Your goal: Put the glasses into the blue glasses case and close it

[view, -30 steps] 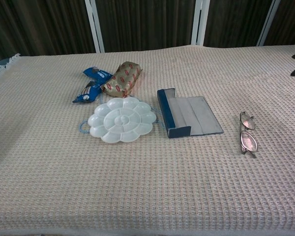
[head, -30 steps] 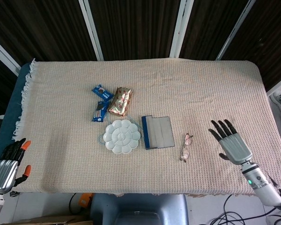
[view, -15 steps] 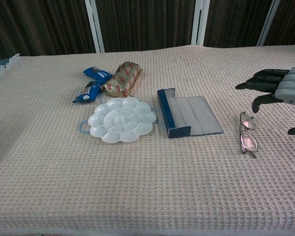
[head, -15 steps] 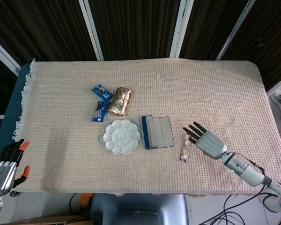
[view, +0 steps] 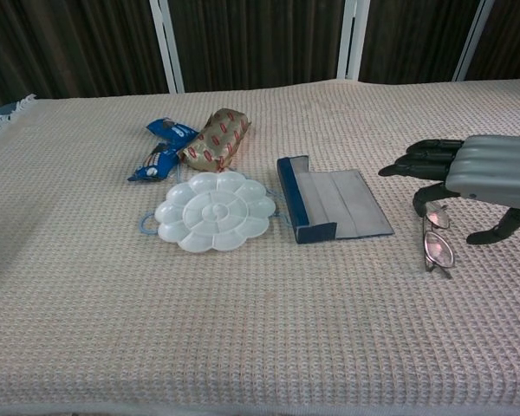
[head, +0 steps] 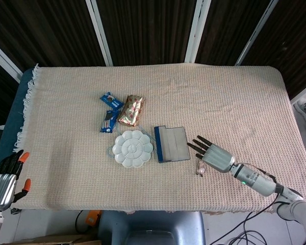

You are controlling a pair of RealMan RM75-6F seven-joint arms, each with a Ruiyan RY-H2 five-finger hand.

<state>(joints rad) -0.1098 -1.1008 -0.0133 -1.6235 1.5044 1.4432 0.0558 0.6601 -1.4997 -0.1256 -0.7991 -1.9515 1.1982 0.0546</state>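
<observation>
The blue glasses case (head: 171, 144) (view: 333, 205) lies open and flat near the middle of the cloth-covered table, grey lining up. The folded glasses (head: 200, 167) (view: 436, 245) rest on the cloth to the right of it. My right hand (head: 213, 155) (view: 477, 172) hovers open right above the glasses, fingers stretched toward the case, partly covering them in the head view. It holds nothing. My left hand (head: 5, 178) hangs off the table's near left corner, fingers apart and empty.
A white flower-shaped palette (head: 133, 148) (view: 215, 210) lies just left of the case. Behind it are a patterned pouch (head: 131, 110) (view: 215, 139) and blue snack packets (head: 110, 112) (view: 162, 149). The table edge runs well below the glasses.
My right hand has swept left from the table's right side to above the glasses. The left hand, glasses and case stay where they were.
</observation>
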